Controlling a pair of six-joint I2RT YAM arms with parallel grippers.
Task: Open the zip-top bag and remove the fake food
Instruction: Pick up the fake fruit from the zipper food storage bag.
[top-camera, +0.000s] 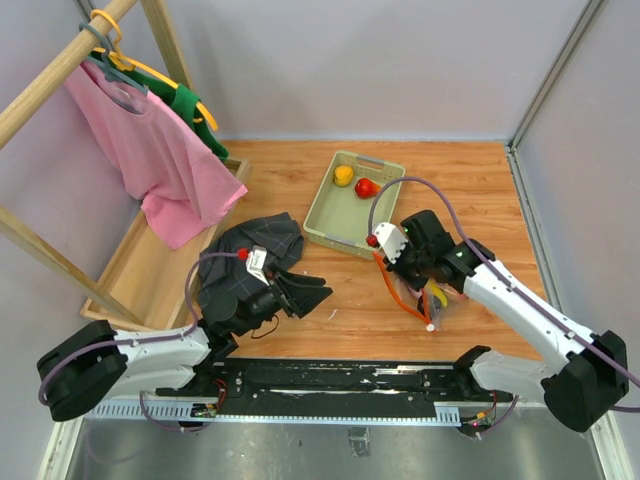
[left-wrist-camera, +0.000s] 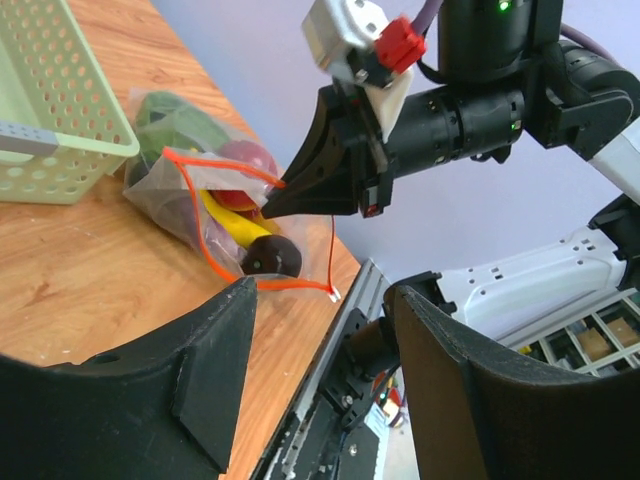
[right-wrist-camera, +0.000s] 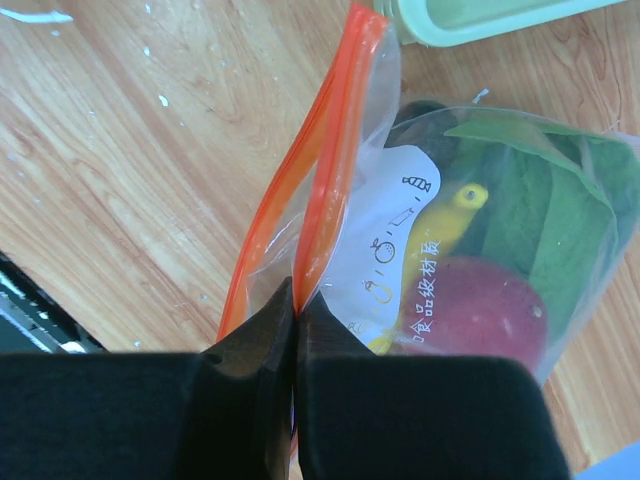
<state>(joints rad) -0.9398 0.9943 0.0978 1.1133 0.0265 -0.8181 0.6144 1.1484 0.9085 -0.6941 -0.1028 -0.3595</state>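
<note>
The zip-top bag (top-camera: 418, 296) lies on the wood table just in front of the pale green tray (top-camera: 330, 215). Its orange zip strip (left-wrist-camera: 205, 250) gapes open in a loop. My right gripper (right-wrist-camera: 297, 293) is shut on one lip of the strip and holds it up (left-wrist-camera: 277, 203). Inside the bag are a yellow banana (right-wrist-camera: 437, 235), a red round fruit (right-wrist-camera: 480, 310), a green leafy piece (right-wrist-camera: 545, 200) and a dark purple piece (left-wrist-camera: 272, 255). My left gripper (left-wrist-camera: 320, 292) is open and empty, left of the bag's mouth and short of it (top-camera: 305, 290).
A yellow fruit (top-camera: 343, 175) and a red fruit (top-camera: 366, 187) lie in the tray. A dark cloth (top-camera: 262, 243) lies behind my left arm. A wooden rack with a pink shirt (top-camera: 160, 150) and a wooden box (top-camera: 130, 270) stand at the left. The table's metal front rail (top-camera: 330, 380) is near.
</note>
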